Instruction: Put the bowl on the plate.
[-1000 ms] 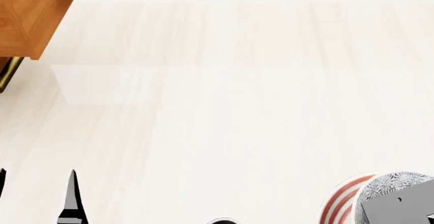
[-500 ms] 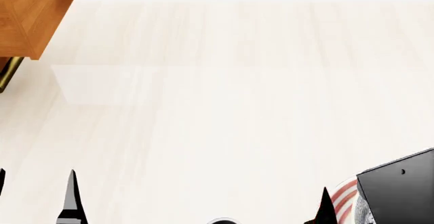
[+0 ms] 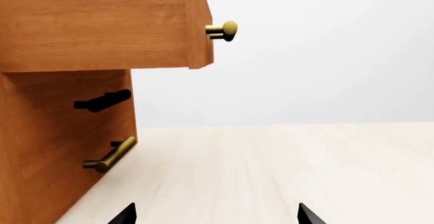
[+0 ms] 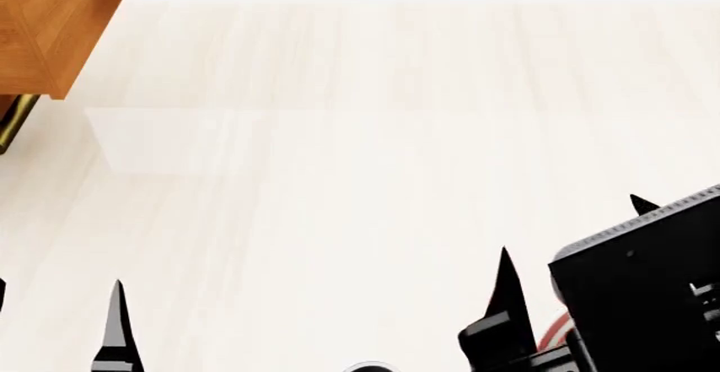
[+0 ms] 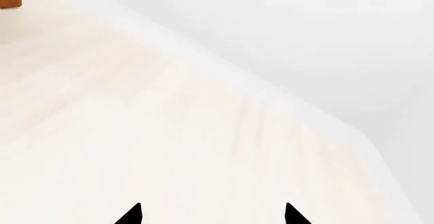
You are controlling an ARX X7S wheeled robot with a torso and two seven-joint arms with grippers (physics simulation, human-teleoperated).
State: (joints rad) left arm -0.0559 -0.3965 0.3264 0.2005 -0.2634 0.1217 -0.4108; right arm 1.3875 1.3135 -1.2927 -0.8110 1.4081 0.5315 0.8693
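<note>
The right gripper (image 4: 574, 254) hangs over the pale wooden table (image 4: 372, 178) at about four o'clock in the head view, its bulky black body filling that corner. Its two black fingers stand well apart with only bare tabletop between them, so it is released and carries nothing; the right wrist view agrees, showing two dark fingertips (image 5: 132, 215) with a wide gap and nothing but table and white wall beyond.

Of the plate (image 4: 554, 331) I can see just a thin sliver of red rim ring, peeking out beside the right gripper's lower edge at roughly five o'clock. The bowl is hidden; the black gripper housing covers the place where it could show, so I cannot tell where it sits relative to the plate.

The left gripper (image 4: 56, 326) shows at seven o'clock as two slim black points, spread wide and empty. In the left wrist view its tips (image 3: 125, 215) frame bare table, facing a wooden cabinet (image 3: 74, 107). A drawer (image 3: 101, 23) with a round brass knob (image 3: 227, 30) juts out at the cabinet's top, with a brass bar handle (image 3: 109, 155) lower down on the cabinet front.
</note>
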